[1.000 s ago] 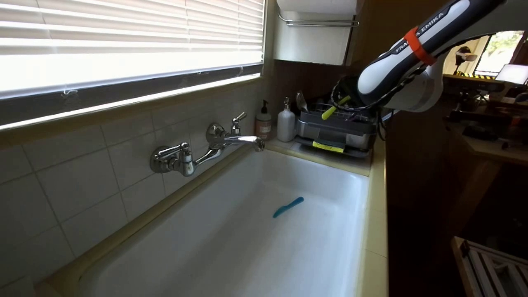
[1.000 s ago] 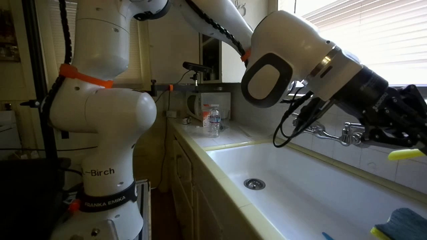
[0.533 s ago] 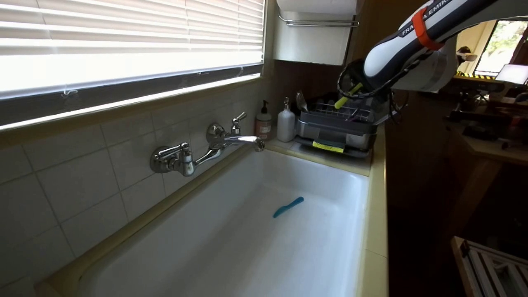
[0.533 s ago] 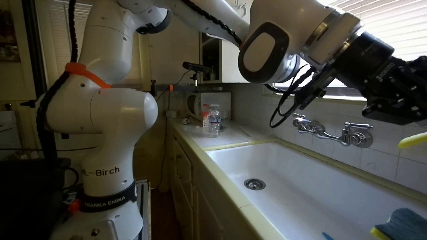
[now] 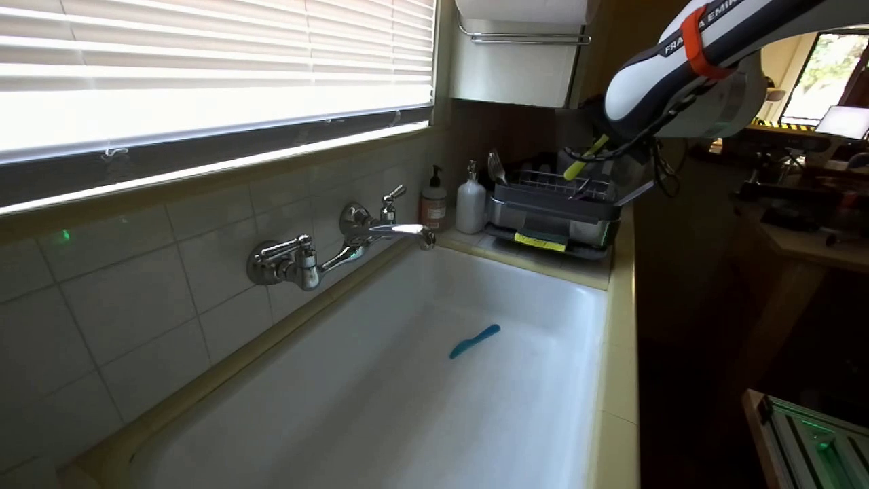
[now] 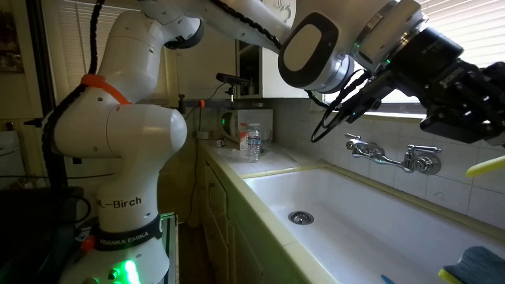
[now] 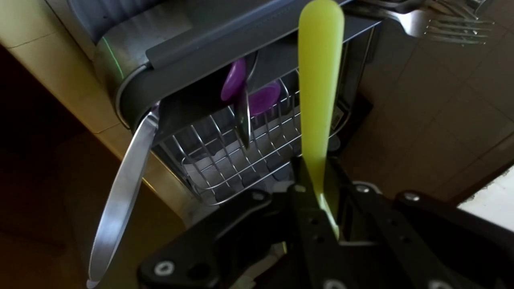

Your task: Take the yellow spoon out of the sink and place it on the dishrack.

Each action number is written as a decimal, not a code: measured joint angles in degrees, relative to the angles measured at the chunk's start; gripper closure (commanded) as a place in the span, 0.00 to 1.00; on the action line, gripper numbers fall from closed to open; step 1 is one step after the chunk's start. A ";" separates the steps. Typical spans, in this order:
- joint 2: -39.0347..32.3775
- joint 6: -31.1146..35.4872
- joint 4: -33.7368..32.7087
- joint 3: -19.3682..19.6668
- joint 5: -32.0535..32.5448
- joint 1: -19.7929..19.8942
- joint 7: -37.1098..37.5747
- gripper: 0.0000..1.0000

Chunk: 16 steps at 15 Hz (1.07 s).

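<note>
My gripper [image 7: 315, 163] is shut on the yellow spoon [image 7: 320, 72] in the wrist view. The spoon's rounded end points away from the fingers; its other end is hidden between and behind them. In an exterior view the spoon [image 5: 585, 157] hangs tilted above the dishrack [image 5: 553, 204], apart from it as far as I can see. It also shows at the right edge of an exterior view [image 6: 486, 166]. In the wrist view the dishrack's grey rim [image 7: 225, 38] and wire grid lie below the spoon. The white sink [image 5: 380, 414] lies in front of the rack.
A blue utensil [image 5: 475, 341] lies in the sink. Metal forks [image 7: 437, 26], purple utensils [image 7: 265, 97] and a silver handle [image 7: 124, 192] stick out of the rack. Soap bottles [image 5: 470, 204] and the chrome tap [image 5: 397, 232] stand nearby. A yellow-edged sponge [image 6: 477, 268] shows at the rack.
The gripper has risen and moved rightward in an exterior view, with the spoon still held. A green light has come on at the robot's base.
</note>
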State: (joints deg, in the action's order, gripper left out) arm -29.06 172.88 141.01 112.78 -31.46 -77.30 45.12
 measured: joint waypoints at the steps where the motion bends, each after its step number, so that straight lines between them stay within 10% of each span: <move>1: 0.00 0.00 0.01 0.00 0.00 0.01 0.00 0.85; 6: -0.25 0.05 -0.29 -1.12 -0.02 1.27 0.00 0.96; 16: -3.56 2.00 -6.58 -14.75 0.02 18.49 0.11 0.96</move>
State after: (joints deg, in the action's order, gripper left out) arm -32.61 174.88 134.43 98.03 -31.44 -58.81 45.23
